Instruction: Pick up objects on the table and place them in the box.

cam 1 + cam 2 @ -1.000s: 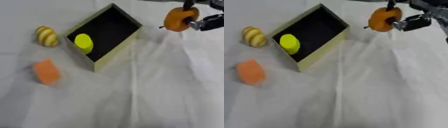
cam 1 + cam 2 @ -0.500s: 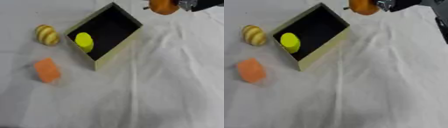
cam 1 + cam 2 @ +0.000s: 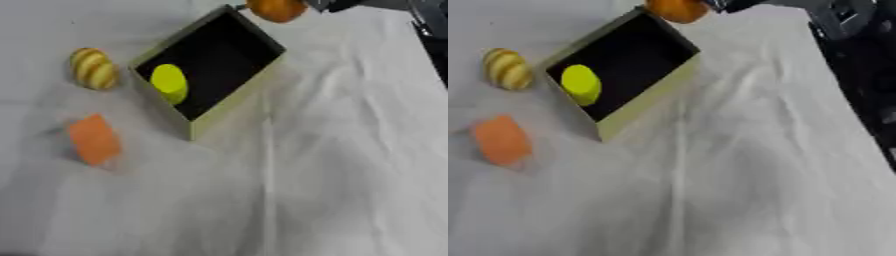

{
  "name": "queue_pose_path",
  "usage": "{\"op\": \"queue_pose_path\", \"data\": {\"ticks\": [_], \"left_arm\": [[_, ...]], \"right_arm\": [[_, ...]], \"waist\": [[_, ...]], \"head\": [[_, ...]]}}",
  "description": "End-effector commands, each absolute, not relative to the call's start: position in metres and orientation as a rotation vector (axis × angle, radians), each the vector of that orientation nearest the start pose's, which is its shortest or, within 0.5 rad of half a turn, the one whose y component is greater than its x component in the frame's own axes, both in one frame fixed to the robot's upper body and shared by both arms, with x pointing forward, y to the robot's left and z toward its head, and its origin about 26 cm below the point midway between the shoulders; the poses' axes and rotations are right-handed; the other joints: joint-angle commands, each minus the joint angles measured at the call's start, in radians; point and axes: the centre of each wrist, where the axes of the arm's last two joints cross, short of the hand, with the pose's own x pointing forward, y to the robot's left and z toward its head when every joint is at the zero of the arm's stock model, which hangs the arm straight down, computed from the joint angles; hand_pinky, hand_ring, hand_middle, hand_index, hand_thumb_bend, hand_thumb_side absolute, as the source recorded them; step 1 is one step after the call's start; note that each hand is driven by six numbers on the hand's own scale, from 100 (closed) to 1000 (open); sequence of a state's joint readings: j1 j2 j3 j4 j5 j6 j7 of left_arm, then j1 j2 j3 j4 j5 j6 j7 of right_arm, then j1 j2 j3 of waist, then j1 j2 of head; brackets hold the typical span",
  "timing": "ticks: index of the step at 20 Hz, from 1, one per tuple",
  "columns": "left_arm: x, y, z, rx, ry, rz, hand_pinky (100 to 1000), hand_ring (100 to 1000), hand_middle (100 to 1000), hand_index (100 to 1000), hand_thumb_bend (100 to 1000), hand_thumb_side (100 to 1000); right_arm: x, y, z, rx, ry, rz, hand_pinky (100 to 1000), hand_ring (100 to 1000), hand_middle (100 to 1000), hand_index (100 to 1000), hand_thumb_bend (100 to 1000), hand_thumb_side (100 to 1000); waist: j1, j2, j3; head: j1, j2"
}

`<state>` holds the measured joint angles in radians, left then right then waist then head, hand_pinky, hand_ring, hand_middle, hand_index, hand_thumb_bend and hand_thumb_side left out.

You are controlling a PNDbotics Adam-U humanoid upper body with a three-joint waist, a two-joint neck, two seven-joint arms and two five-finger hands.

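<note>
White cloth (image 3: pixel 332 165) covers the whole table, wrinkled, with a crease running down the middle. Dark strip of something black along the right edge (image 3: pixel 868 100), can't make out what it is.

Box (image 3: pixel 234 102): open top, pale greenish-tan walls, black inside, sits turned diagonally at upper centre-left. Inside it a yellow rounded object (image 3: pixel 169 83), lying toward the near-left part of the box floor.

Right hand (image 3: pixel 732 4) comes in at the top edge, only a dark bit with some silver visible, mostly cropped off. It has an orange round object (image 3: pixel 276 9) at its tip, just above the box's far corner, up off the cloth. Fingers not really visible, so cannot tell how they are set around it; the orange object is touching the hand's end.

Orange block (image 3: pixel 94 139), roughly rectangular, lies on the cloth left of the box, near its near-left corner but apart from it.

Yellow-and-tan striped oval object (image 3: pixel 93 68) lies on the cloth further back on the left, just beside the box's left wall, not touching as far as can be seen. It is well apart from the orange block.

Left hand shows in neither view.
</note>
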<state>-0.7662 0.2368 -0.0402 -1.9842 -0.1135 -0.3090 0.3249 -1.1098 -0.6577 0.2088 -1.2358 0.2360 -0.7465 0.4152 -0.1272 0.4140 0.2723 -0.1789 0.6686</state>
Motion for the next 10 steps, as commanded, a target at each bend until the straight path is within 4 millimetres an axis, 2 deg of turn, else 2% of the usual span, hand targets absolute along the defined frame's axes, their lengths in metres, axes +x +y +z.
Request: {"op": "queue_pose_path", "data": {"ticks": [1, 10], "left_arm": [[0.305, 0.182, 0.333, 0.005, 3.179, 0.046, 691, 712, 706, 866, 518, 531], [0.303, 0.174, 0.340, 0.061, 3.148, 0.055, 692, 712, 706, 865, 521, 528]], "right_arm": [[0.437, -0.273, 0.371, 0.586, 2.534, -1.863, 746, 582, 461, 552, 100, 100], [0.447, -0.263, 0.351, 0.547, 2.444, -2.016, 800, 651, 515, 608, 100, 100]], "waist": [[0.004, -0.017, 0.006], [-0.009, 0.007, 0.040]], "head": [[-0.011, -0.007], [-0.023, -0.015]]}}
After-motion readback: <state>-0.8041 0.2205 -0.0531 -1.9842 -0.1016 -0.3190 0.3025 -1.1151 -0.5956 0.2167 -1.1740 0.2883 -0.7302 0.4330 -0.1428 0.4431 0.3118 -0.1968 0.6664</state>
